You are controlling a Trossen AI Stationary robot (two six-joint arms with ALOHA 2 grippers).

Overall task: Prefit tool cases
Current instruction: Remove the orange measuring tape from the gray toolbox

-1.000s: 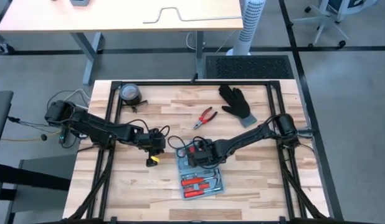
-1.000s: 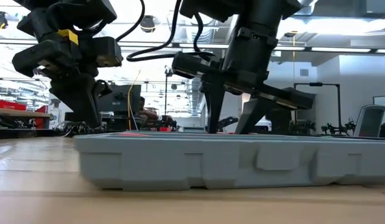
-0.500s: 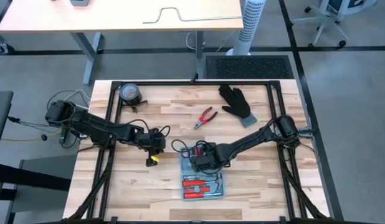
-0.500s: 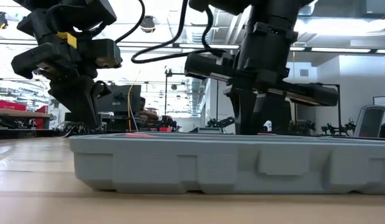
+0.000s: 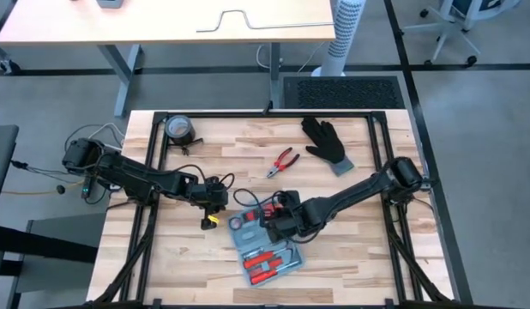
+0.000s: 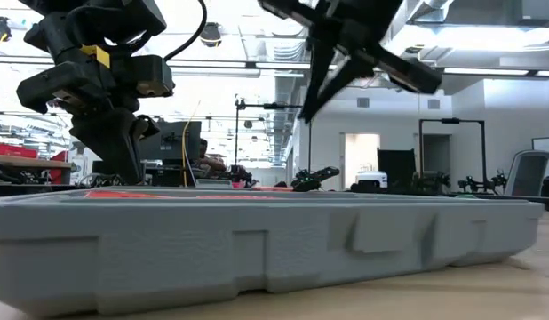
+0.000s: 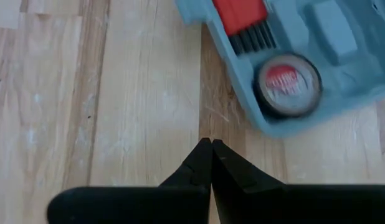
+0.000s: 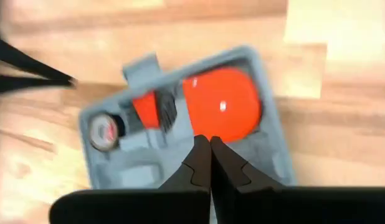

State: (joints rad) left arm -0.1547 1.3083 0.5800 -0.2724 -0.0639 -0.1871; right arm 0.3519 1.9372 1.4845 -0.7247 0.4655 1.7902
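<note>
Right gripper (image 8: 210, 144), fingers pressed together with nothing between them, poised over the tool case (image 5: 267, 249) at lower centre of the high view. Left gripper (image 7: 211, 149), fingers likewise together and empty, over bare bench (image 5: 351, 232) just left of the case. The case lies open and skewed on the boards: light blue, rounded corners, a small handle tab (image 8: 141, 66) on one edge, grey-blue moulded slots holding red-handled tools (image 5: 269, 257), a round red-labelled piece (image 7: 287, 82) in one corner and a large orange-red rounded item (image 8: 221, 104). In the low view the case's grey side wall (image 6: 257, 258) shows, with some orange-red contents just above the rim. The right wrist view is blurred, so individual tools cannot be made out.
</note>
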